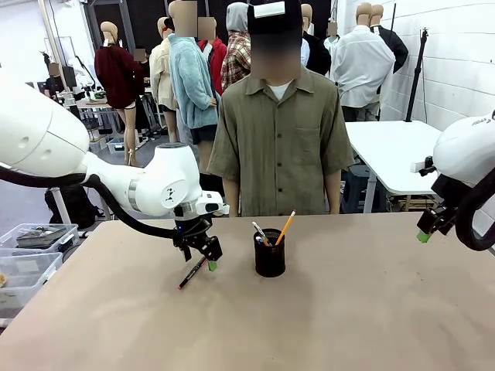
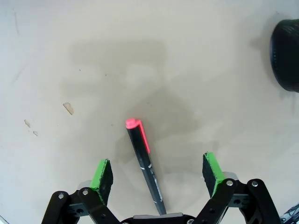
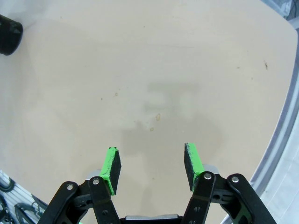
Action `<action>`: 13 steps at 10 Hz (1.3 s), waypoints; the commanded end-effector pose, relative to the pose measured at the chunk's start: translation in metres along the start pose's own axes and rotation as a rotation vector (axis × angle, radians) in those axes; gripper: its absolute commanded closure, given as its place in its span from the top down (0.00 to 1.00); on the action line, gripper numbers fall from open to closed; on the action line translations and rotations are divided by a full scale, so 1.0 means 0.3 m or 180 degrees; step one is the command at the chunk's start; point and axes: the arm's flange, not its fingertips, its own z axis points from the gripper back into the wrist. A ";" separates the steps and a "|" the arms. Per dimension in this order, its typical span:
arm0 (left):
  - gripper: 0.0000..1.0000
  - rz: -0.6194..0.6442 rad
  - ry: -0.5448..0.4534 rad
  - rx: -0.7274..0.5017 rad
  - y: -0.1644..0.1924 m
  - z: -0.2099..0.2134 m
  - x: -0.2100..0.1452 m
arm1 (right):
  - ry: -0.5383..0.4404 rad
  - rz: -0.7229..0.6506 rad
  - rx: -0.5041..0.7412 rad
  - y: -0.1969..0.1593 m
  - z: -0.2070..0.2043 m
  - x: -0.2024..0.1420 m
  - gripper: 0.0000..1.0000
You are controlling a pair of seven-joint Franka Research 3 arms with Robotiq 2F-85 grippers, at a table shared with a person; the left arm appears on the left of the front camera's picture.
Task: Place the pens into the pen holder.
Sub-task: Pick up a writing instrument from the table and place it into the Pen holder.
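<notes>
Left gripper (image 2: 158,175) spread, straddling the thin black plastic pen with red ends (image 2: 145,163) lying flat — judged light, stiff, slippery; pinch mid-barrel. Right gripper (image 3: 152,169) spread, empty.

Our left hand (image 1: 203,255) hangs low over the black pen (image 1: 192,273) on the counter (image 1: 348,325), left of the pen holder (image 1: 269,257) with two pens.
</notes>
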 end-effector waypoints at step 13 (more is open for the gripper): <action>0.00 -0.0039 0.0278 0.0296 -0.007 -0.052 -0.018 | -0.0003 0.0013 -0.0085 0.004 -0.011 -0.010 0.69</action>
